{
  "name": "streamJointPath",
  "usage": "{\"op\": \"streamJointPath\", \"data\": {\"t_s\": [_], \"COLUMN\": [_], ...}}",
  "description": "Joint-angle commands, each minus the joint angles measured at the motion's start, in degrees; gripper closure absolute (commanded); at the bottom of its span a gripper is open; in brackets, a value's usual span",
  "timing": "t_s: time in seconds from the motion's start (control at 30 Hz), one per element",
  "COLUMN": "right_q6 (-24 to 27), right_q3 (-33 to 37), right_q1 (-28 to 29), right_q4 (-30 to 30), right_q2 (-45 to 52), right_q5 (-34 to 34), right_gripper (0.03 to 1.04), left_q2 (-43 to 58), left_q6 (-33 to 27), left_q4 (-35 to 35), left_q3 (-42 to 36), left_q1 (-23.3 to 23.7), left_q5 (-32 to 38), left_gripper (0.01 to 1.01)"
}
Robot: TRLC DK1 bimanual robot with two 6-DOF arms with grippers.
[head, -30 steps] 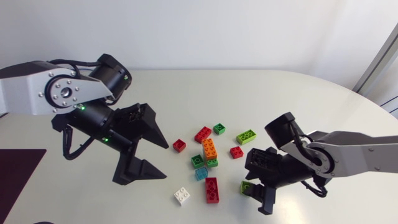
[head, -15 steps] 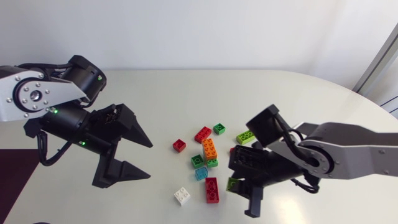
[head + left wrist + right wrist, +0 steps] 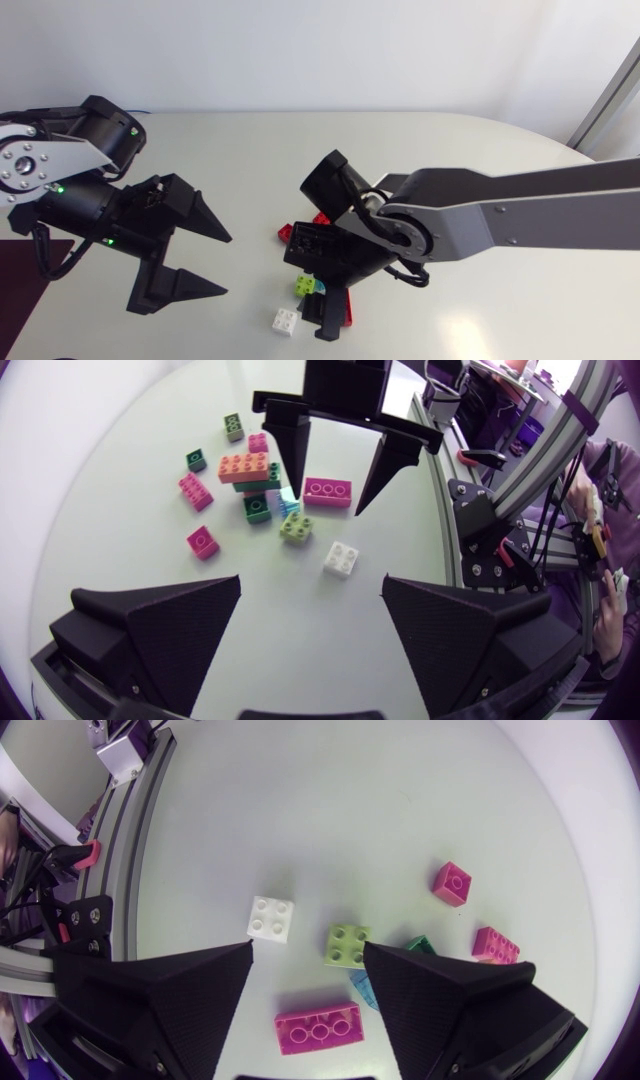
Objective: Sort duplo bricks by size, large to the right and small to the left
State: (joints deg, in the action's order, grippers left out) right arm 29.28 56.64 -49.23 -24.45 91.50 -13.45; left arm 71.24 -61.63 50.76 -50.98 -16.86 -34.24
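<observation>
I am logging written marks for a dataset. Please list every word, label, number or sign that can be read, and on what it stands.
None can be read.
The white brick and the light green brick show plain studs; any embossing is too small to tell.
The left gripper, the right gripper and the table show no legible print.

right arm [image 3: 500, 210] over bricks [image 3: 245, 467], white brick [image 3: 286, 320] exposed beside
</observation>
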Motion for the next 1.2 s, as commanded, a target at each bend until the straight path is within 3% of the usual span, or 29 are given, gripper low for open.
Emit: {"op": "streamJointPath", "data": {"t_s": [0.0, 0.13, 0.33, 0.57, 0.77, 0.87, 0.93, 0.97, 1.0, 1.1, 1.17], "right_q6": [-1.4, -1.2, -2.3, -12.0, -13.1, -12.8, -12.7, -12.7, -12.7, -12.8, -13.1], "right_q3": [-3.7, -8.3, -13.2, -11.6, -10.8, -10.9, -11.4, -11.7, -11.8, -11.6, -10.8], "right_q1": [0.8, 2.9, 4.2, 1.8, 1.9, 2.5, 2.8, 2.9, 3.0, 3.0, 3.4], "right_q4": [-0.4, -0.2, 3.4, 6.0, 6.2, 5.9, 6.0, 6.3, 6.6, 6.6, 6.5], "right_q2": [-4.1, -8.0, -5.5, -0.5, 2.9, 2.9, 1.9, 1.4, 1.0, 0.2, 0.4], "right_q5": [-0.4, -0.3, 3.3, 11.3, 12.5, 12.7, 12.7, 12.7, 12.7, 12.7, 14.5], "right_gripper": [0.06, 0.06, 0.07, 0.1, 0.11, 0.24, 0.41, 0.57, 0.65, 0.68, 0.63], "left_q2": [3.5, 7.4, 9.3, 9.0, 8.7, 8.6, 8.6, 8.6, 8.6, 8.6, 8.4], "left_q6": [1.3, 3.4, 4.5, 4.1, 3.2, 3.3, 3.2, 3.2, 3.2, 3.3, 3.4], "left_q4": [-0.7, -2.3, -4.4, -4.4, -4.4, -4.4, -4.4, -4.4, -4.4, -4.4, -4.4], "left_q3": [-1.6, -4.2, -4.6, -3.2, -2.4, -2.4, -2.4, -2.5, -2.5, -2.5, -2.6], "left_q1": [-3.1, -5.6, -7.0, -5.4, -4.5, -4.5, -4.5, -4.5, -4.5, -4.7, -4.7], "left_q5": [-0.7, -0.7, -0.7, -0.7, -0.7, -0.7, -0.7, -0.7, -0.7, -0.7, -0.7], "left_gripper": [0.044, 0.044, 0.046, 0.044, 0.044, 0.044, 0.044, 0.044, 0.044, 0.044, 0.044]}}
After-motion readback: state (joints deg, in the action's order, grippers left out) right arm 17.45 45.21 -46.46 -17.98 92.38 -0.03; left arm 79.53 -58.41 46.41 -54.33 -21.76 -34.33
